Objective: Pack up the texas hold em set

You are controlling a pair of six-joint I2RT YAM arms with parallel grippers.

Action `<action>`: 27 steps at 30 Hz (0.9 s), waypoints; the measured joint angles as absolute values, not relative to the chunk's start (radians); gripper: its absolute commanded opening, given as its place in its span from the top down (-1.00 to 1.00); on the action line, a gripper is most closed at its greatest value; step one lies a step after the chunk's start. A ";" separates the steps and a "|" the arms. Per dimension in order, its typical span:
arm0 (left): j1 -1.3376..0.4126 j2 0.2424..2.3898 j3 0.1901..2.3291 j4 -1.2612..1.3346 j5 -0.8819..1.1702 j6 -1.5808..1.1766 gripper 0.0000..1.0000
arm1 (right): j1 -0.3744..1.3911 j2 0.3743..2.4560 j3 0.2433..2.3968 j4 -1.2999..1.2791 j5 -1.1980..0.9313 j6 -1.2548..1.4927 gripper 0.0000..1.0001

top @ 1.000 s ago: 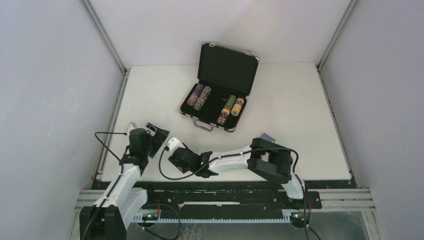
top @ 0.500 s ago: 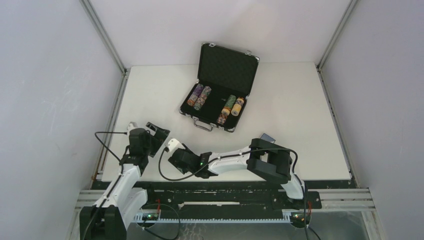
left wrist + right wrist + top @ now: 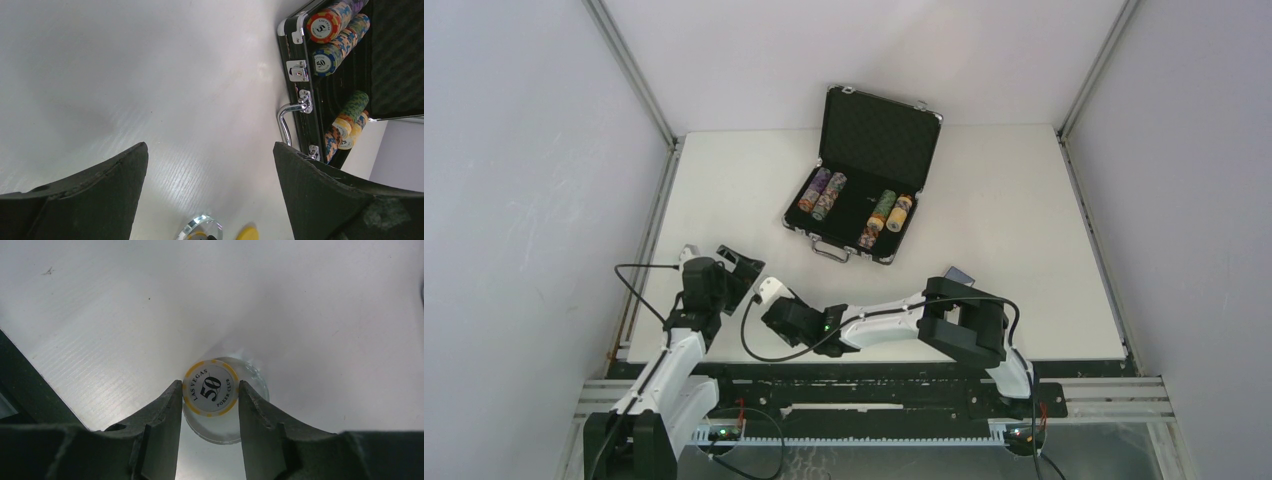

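on white table (image 3: 1024, 200) between grey walls (image 3: 524, 200), right claw (image 3: 210, 385) pinching 50 chip (image 3: 210, 390), left claw (image 3: 210, 147) spread empty

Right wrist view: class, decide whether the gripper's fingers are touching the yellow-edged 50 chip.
Touching. The right wrist view shows both fingers meeting opposite edges of the 50 chip, no gap visible.

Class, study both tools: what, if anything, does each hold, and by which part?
The right tool pinches the yellow-edged 50 chip, seated in a clear round holder, by opposite sides of its rim. The left tool is open, holding nothing.
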State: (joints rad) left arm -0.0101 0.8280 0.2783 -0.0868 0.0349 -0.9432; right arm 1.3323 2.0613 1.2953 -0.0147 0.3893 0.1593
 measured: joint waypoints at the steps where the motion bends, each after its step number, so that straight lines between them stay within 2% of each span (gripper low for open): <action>1: -0.010 0.828 0.278 -0.087 0.036 -0.943 -1.00 | 1.332 2.061 1.295 -0.015 0.390 0.159 0.17; 14: -0.010 0.828 0.278 -0.084 0.039 -0.943 -1.00 | 1.334 2.058 1.295 -0.015 0.390 0.160 0.16; 27: -0.010 0.828 0.278 -0.084 0.049 -0.943 -1.00 | 1.346 2.051 1.287 -0.017 0.392 0.159 0.25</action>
